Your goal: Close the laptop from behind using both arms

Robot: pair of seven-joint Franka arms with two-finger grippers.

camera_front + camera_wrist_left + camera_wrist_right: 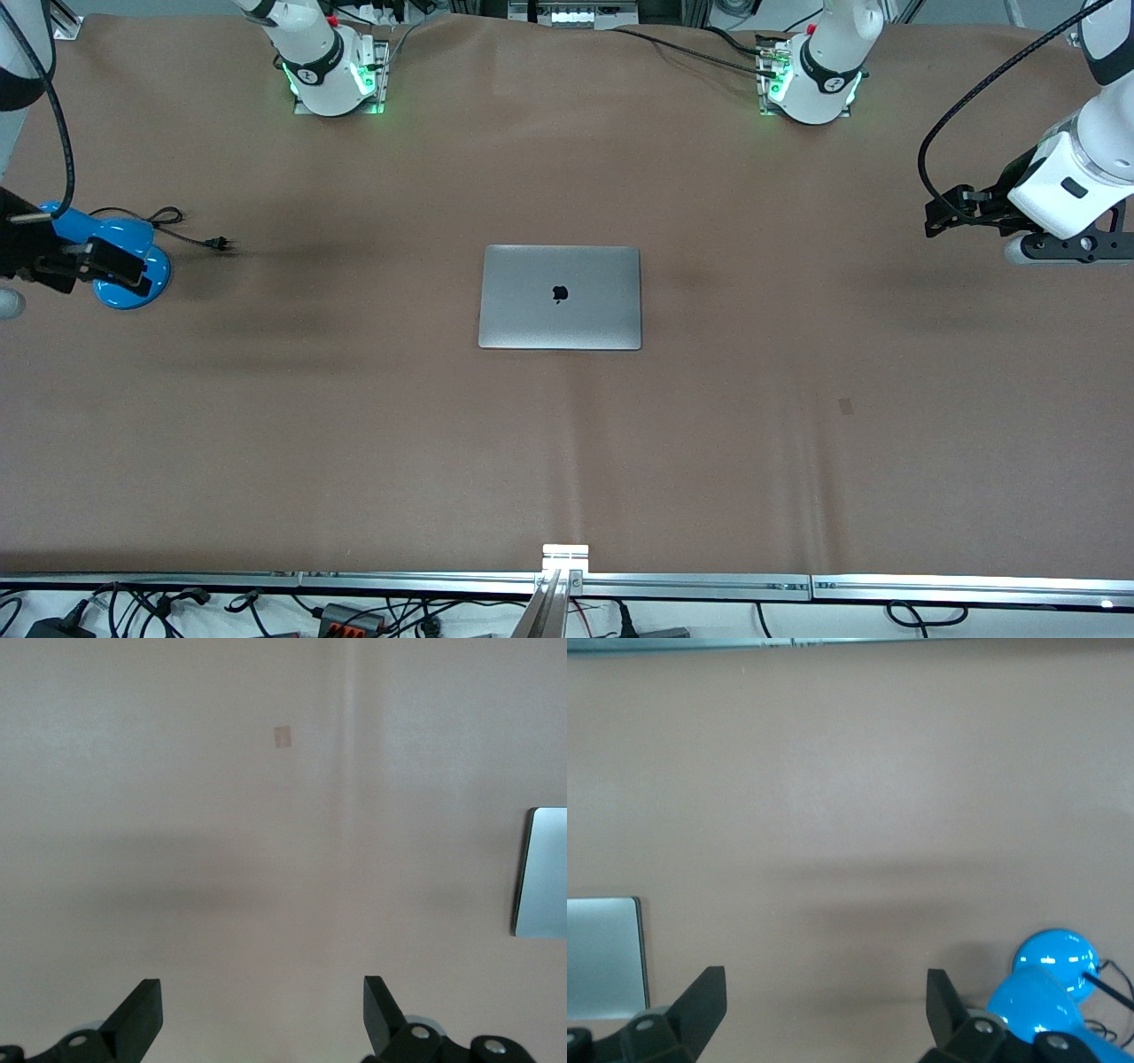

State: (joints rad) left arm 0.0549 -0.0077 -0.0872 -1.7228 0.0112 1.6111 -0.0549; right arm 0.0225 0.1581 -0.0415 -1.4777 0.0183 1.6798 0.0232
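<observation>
Grey smooth metal, the slim laptop (560, 298) with the black apple logo lies already closed at the table's middle, stiff and slippery, so you would press its lid, not pinch, while the left gripper (263, 1010) and the right gripper (826, 1003) hang spread, well apart.

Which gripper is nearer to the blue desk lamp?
Right. The right gripper hangs open over the lamp's end of the table; the left gripper, also open, is over the table's other end, past the closed laptop.
</observation>
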